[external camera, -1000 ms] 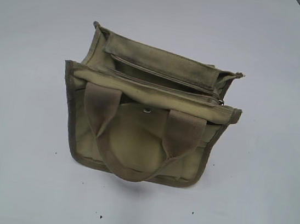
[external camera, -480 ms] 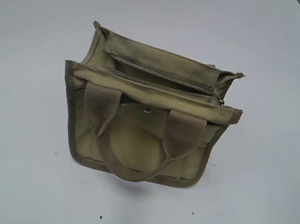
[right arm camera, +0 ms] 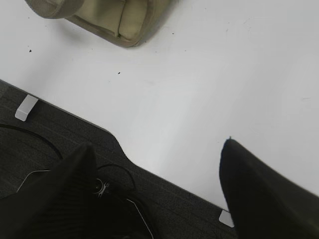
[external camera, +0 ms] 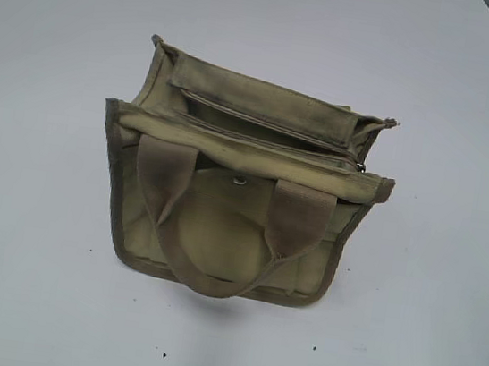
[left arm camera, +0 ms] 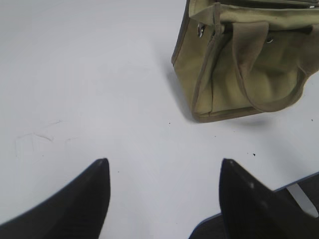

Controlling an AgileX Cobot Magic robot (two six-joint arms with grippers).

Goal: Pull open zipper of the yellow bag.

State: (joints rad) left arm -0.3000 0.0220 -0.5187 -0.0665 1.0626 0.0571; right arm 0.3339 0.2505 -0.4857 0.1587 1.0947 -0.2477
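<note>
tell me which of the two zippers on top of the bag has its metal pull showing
The nearer zipper, running just behind the handle-side top edge of the bag. Its metal pull sits at the right end; no pull is visible on the farther zipper.

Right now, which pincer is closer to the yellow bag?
Left, by a little. The left pincer hangs open with the yellow bag ahead; the right pincer, open, sees only its corner.

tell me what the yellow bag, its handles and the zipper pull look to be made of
Yellow bag: seemingly matte woven canvas; it creases softly and shows dull smudges, with darker fabric binding on its edges.
Handles: flat webbing by the look, wide bands that droop in a loop.
Zipper: fabric tape track; the pull tab glints silver-grey, probably metal, though too small to be sure.
</note>
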